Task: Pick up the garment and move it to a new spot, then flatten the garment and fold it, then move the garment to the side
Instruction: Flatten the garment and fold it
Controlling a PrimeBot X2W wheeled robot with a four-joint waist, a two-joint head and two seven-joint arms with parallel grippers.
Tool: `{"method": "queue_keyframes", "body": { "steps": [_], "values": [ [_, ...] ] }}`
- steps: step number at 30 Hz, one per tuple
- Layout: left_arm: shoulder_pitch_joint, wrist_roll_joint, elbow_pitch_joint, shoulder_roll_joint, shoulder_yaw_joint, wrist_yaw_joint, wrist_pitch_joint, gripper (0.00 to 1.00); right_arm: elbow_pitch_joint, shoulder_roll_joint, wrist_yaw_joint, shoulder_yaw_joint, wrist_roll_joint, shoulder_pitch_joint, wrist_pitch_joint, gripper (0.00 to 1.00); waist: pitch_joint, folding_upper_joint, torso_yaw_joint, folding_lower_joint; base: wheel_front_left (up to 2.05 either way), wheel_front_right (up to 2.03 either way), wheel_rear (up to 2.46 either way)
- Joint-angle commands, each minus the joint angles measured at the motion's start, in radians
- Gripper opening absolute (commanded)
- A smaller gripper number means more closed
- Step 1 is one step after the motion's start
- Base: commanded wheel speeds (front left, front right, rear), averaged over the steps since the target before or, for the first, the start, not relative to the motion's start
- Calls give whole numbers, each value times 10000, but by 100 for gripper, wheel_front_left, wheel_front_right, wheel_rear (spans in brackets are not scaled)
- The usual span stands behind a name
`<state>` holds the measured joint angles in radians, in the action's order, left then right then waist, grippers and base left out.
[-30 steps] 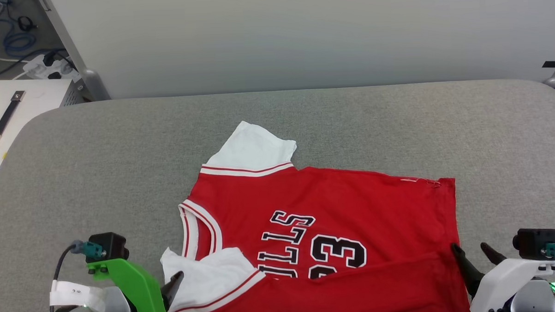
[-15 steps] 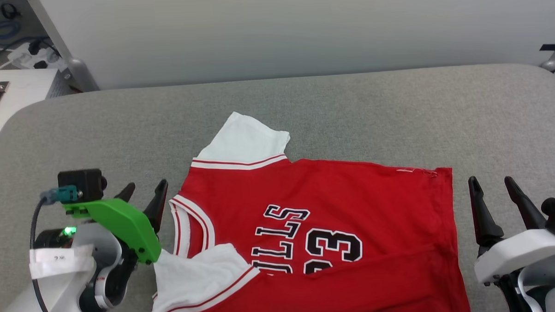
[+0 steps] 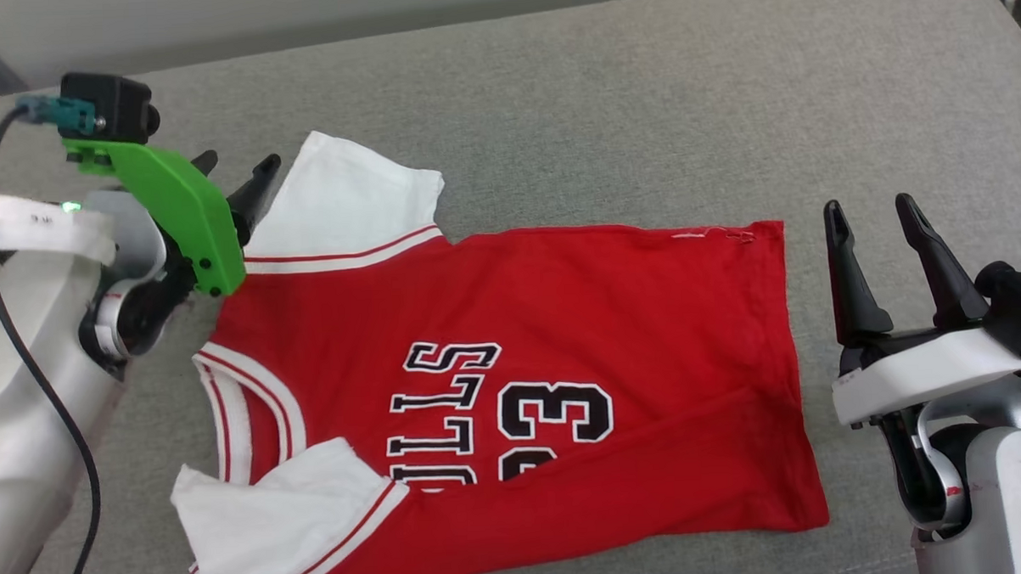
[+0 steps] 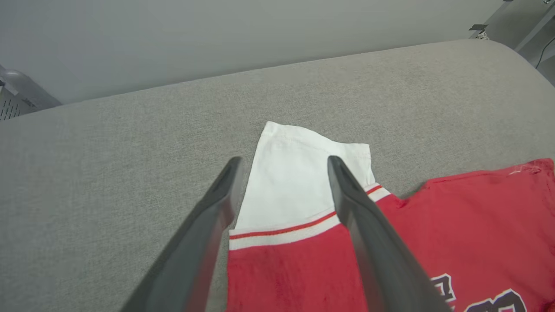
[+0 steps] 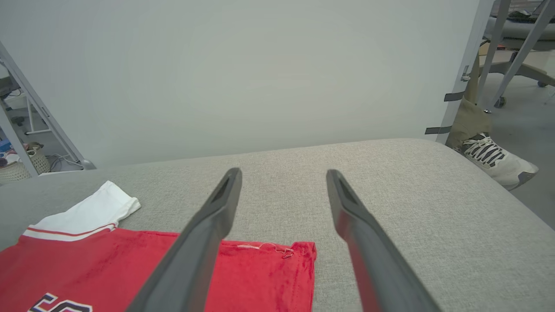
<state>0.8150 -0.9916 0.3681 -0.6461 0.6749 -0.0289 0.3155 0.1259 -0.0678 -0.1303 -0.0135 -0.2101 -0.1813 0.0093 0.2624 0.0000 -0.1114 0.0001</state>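
The garment (image 3: 554, 319), a small red jersey with white sleeves, striped trim and black lettering with 23, lies spread on the grey cushioned surface (image 3: 640, 104), its near long edge folded up over the number. My left gripper (image 3: 235, 173) is open above the far white sleeve (image 3: 346, 199); in the left wrist view its open gripper (image 4: 282, 162) has that sleeve (image 4: 295, 186) showing between the fingers, held by neither. Off the hem, my right gripper (image 3: 873, 211) stands open over bare cushion, seen as an open gripper (image 5: 282, 173) beyond the hem corner (image 5: 299, 251) in the right wrist view.
A pale wall (image 5: 260, 65) runs behind the cushion's far edge. A person's foot in a grey-white shoe (image 5: 494, 158) stands on the floor past the cushion's rounded right end. Metal frame legs (image 5: 43, 117) and a basket (image 5: 17, 169) sit at the far left.
Both arms have risen away from the near edge: the left gripper now hangs over the far white sleeve, the right beside the hem. The head camera has tilted down, shifting the whole picture.
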Motion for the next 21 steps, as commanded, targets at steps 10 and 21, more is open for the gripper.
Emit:
{"method": "queue_keyframes", "body": {
  "steps": [10, 21],
  "values": [
    [2194, -226, 1974, -186, 571, 1024, 2648, 100, -521, 122, -4, 301, -299, -438, -552, 100, 1676, 0, -1787, -1, 0, 0, 0],
    [3250, 10, 3387, -500, 953, 1209, 3950, 100, -836, 168, -4, 474, -671, -553, -869, 100, 2463, 0, -2261, -1, 0, 0, 0]
  ]
}}
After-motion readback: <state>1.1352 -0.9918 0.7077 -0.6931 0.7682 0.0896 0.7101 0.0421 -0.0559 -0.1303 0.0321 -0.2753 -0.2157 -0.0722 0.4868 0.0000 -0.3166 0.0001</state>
